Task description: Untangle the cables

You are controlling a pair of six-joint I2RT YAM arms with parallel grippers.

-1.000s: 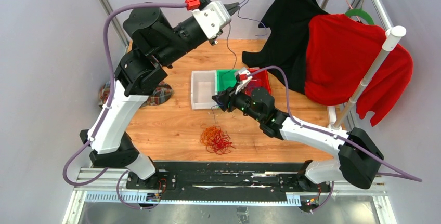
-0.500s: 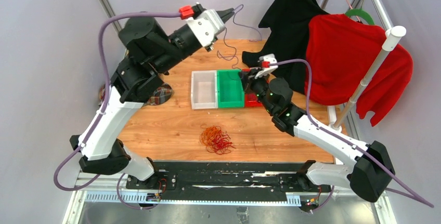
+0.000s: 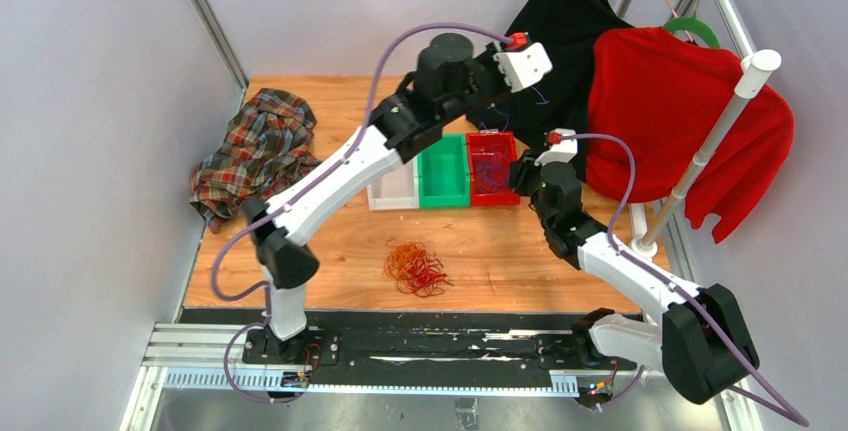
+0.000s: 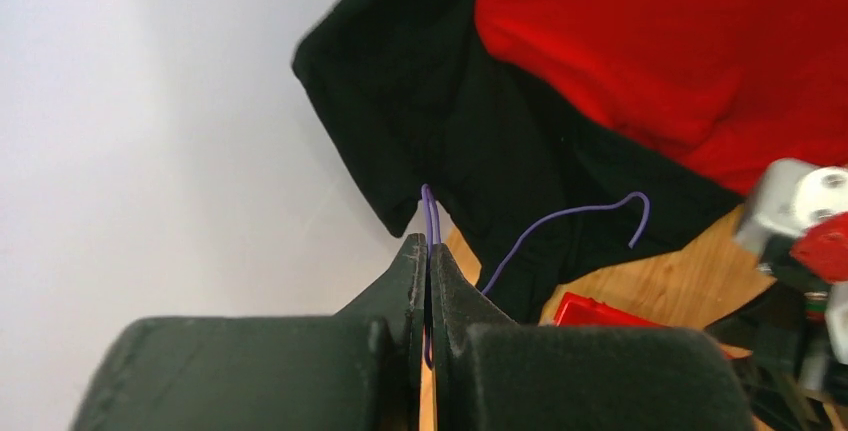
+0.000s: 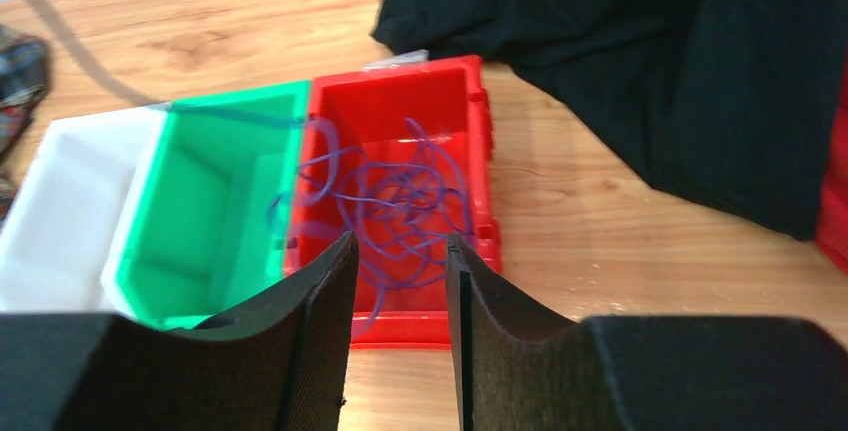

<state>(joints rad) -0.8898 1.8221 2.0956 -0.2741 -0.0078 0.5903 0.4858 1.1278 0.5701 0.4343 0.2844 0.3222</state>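
No writing, label, brand, number or sign can be read in any view. Nothing legible is shown on the red bin (image 5: 392, 79), the green bin (image 5: 232, 103) or the white bin (image 5: 60, 186) — nor on the red garment (image 3: 670, 101).

Bare wooden tabletop (image 3: 500, 261) is lying open around the red-orange wire tangle (image 3: 415, 268); three plastic bins (image 3: 443, 203) and draped black cloth (image 3: 575, 31) are crowding the far side.

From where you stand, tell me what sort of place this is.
Likely a robotics lab test cell: plain grey partition walls, two arms bolted to a metal rail at a wooden table, and sorting bins laid out on it.
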